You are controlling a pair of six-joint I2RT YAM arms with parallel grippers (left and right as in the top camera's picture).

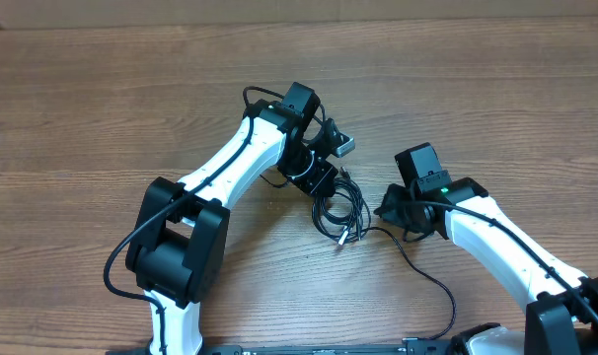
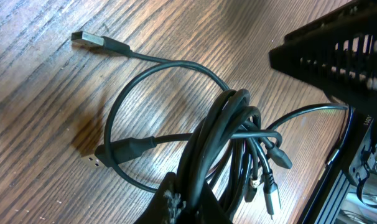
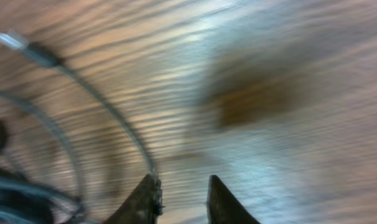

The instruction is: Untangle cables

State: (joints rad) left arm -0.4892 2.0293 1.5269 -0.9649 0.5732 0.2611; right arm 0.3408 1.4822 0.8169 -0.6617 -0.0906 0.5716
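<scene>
Barely started, I'd judge: the cables (image 2: 229,127) are one knotted coil, with only a couple of plug ends (image 2: 92,40) lying loose. Grip-wise, the left gripper (image 2: 191,204) is clamped shut on that coil. The right gripper (image 3: 182,190) is slightly parted and empty (one strand passes right beside its finger). The coil lies on the table (image 1: 102,99) between both arms.

The cables (image 1: 340,209) are thin, black and bendy. They lie in a messy bunch on the wooden bench (image 1: 131,99), looped over and through each other. One cord bends out of the bunch in a big round loop. Its flat silver plug (image 2: 92,41) lies away from the rest. Another plug (image 2: 123,150) pokes out across that loop. More small plugs (image 2: 280,158) stick out on the other side. The left pincer (image 2: 190,210) is shut right by the thick part of the bunch.
</scene>
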